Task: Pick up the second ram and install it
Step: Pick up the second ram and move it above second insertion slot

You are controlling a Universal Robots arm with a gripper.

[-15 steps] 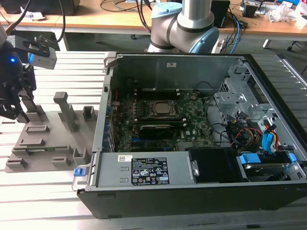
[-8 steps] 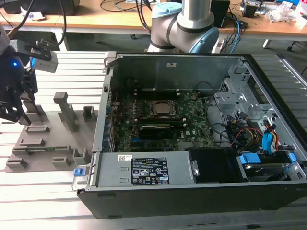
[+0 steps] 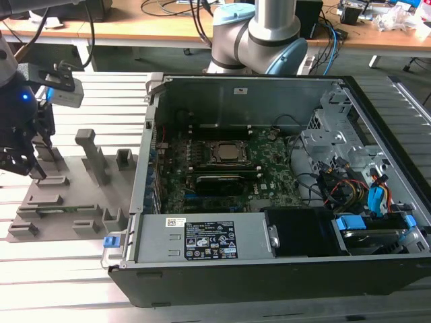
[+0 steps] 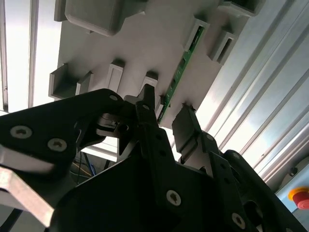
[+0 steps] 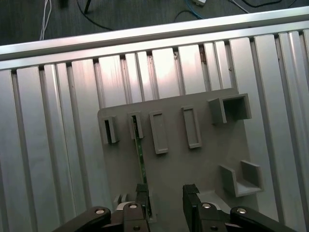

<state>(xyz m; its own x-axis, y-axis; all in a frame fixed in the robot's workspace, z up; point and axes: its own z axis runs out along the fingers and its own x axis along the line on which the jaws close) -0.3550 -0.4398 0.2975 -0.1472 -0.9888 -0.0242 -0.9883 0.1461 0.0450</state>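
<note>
One green stick sits on edge in the grey holder (image 5: 193, 169): the second ram (image 5: 140, 159), just beneath the gripper (image 5: 166, 195). Jaws are part open, gripping nothing. The stick's long axis runs straight out ahead through the gap, hugging one of the fingers (image 5: 141, 195) rather than centred, thin faces towards both.

pincer (image 5: 166, 200) points downward, its two fingers (image 5: 190, 195) spread apart

Strong glare on slatted table (image 3: 60, 266), perhaps from overhead; dim case (image 3: 222, 101) interior.
</note>
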